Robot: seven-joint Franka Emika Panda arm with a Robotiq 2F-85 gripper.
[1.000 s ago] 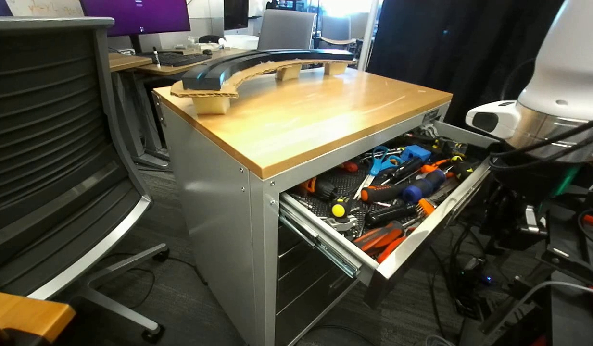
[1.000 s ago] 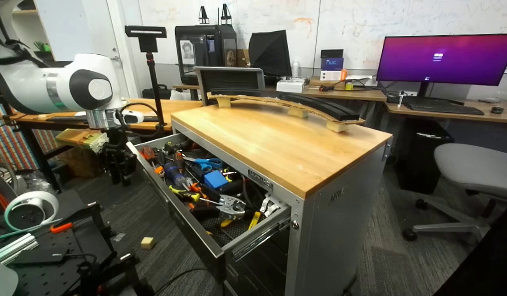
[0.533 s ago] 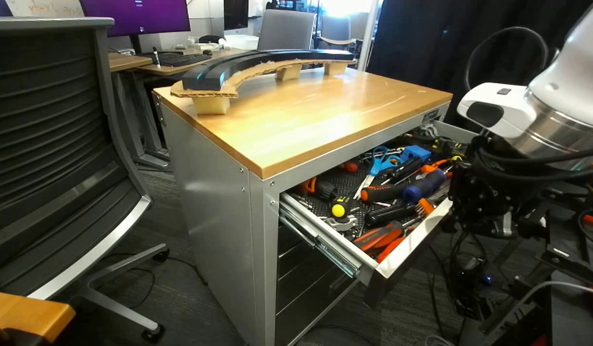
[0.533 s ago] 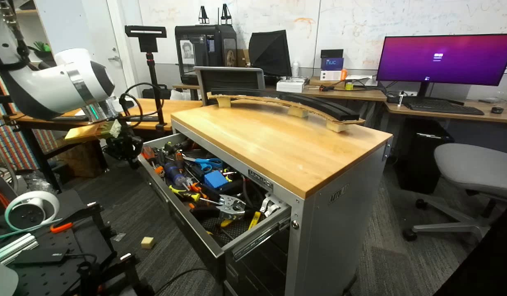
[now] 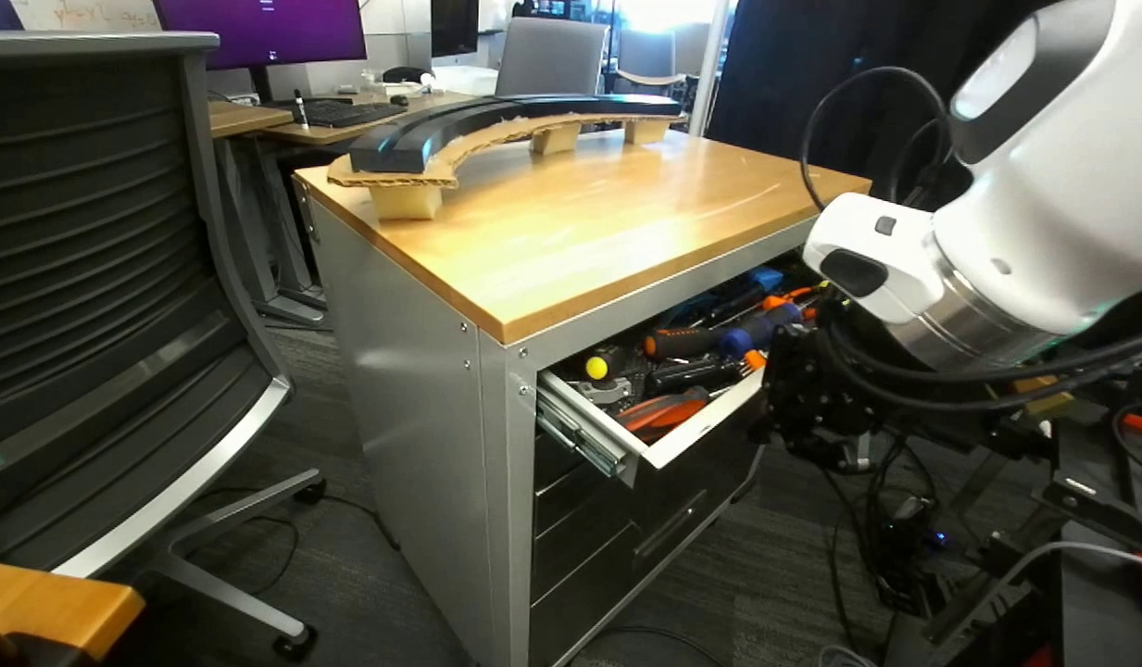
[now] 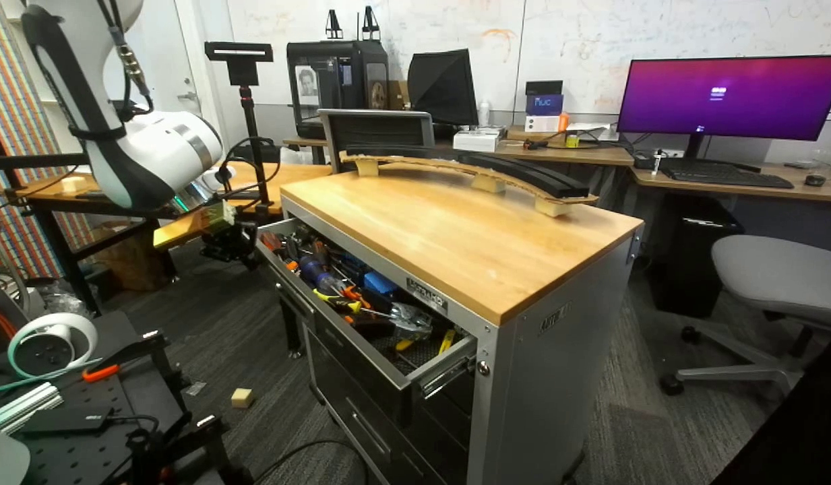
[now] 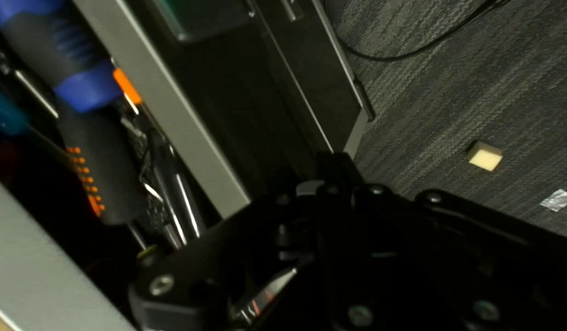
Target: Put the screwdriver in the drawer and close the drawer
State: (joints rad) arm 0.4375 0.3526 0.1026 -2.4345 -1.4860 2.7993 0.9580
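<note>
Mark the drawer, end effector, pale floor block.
Drawer (image 5: 696,428): in an exterior view, on its front rim.
End effector (image 7: 334,162): wrist view, where the fingertips meet.
Pale block (image 7: 485,159): wrist view, its lit face.

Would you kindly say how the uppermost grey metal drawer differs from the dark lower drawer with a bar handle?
The uppermost grey metal drawer stands partly pulled out; the dark lower drawer sits shut.
The uppermost drawer's silvery slide rails show; the lower drawer's do not.
Heaped tools show in the uppermost drawer; the lower drawer's inside is hidden.
Both have dark fronts and share one grey cabinet.
</note>
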